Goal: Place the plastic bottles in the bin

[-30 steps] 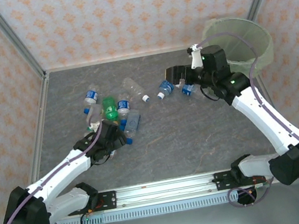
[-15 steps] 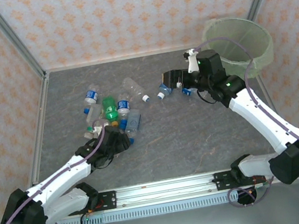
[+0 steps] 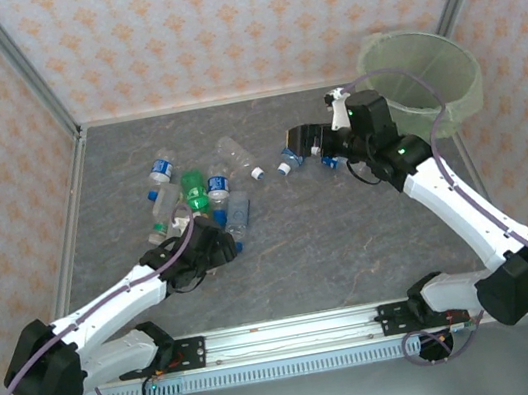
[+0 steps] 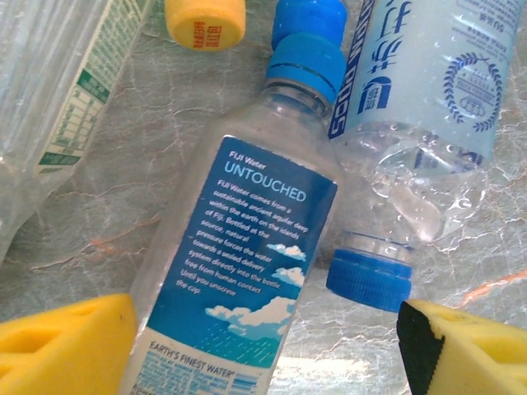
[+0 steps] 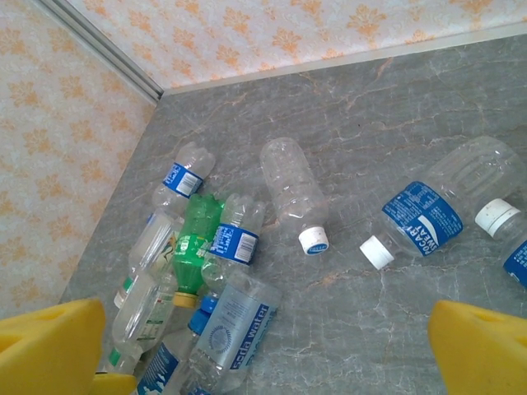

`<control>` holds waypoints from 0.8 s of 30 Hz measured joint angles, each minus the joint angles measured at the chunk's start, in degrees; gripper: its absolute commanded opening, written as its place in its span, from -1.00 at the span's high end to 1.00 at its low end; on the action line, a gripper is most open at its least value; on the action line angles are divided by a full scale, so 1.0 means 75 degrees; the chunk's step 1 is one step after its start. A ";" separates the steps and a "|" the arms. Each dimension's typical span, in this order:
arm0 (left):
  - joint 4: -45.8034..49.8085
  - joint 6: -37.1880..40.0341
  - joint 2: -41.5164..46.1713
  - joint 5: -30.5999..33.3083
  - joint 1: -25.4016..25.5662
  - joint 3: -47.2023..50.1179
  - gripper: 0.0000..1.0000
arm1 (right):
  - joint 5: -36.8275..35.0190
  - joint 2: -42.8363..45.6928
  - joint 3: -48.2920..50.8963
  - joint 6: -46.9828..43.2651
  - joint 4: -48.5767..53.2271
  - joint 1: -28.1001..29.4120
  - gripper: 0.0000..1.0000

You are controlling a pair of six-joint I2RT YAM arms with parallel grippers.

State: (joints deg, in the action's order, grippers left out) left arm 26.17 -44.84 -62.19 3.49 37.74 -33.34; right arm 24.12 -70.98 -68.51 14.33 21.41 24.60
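Several plastic bottles [image 3: 193, 194] lie in a heap at the table's left-middle, among them a green one [image 3: 194, 191]. My left gripper [image 3: 214, 248] is low over the heap's near end. It is open, and a clear Fiji bottle [image 4: 247, 247] with a blue label and blue cap lies between its yellow fingers [image 4: 66, 346]. A soda-water bottle [image 4: 428, 99] lies just right of it. My right gripper [image 3: 300, 141] hangs open and empty above two blue-labelled bottles [image 3: 290, 158]. It looks down on a clear white-capped bottle [image 5: 292, 181] and a Pocari bottle [image 5: 428, 214]. The pale-green bin [image 3: 427, 79] stands at the far right.
Patterned walls and metal frame posts enclose the grey table [image 3: 304, 252]. The bin sits in the back right corner behind the right arm. A rail [image 3: 287, 335] runs along the near edge between the arm bases.
My left gripper has slid right and forward onto the near end of the heap, straddling the Fiji bottle. The right gripper shifted slightly left, then held still.
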 measured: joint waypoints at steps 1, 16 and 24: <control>0.0090 -0.0020 0.0052 0.0067 0.0006 0.0000 -0.71 | -0.0012 0.0012 0.0020 0.0003 -0.0006 0.0003 -0.99; 0.0000 -0.0061 -0.0323 -0.0076 0.0006 0.0542 -0.55 | -0.0093 0.0119 0.0079 0.0096 -0.0003 0.0067 -0.99; -0.0527 0.0143 -0.0813 -0.0268 0.0006 0.0597 -0.49 | -0.0093 0.0131 0.0122 0.0216 -0.0009 0.0070 -0.99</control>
State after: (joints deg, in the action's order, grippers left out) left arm 22.22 -43.77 -68.29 1.48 37.78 -28.86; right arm 23.42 -70.00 -67.59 15.94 21.34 25.12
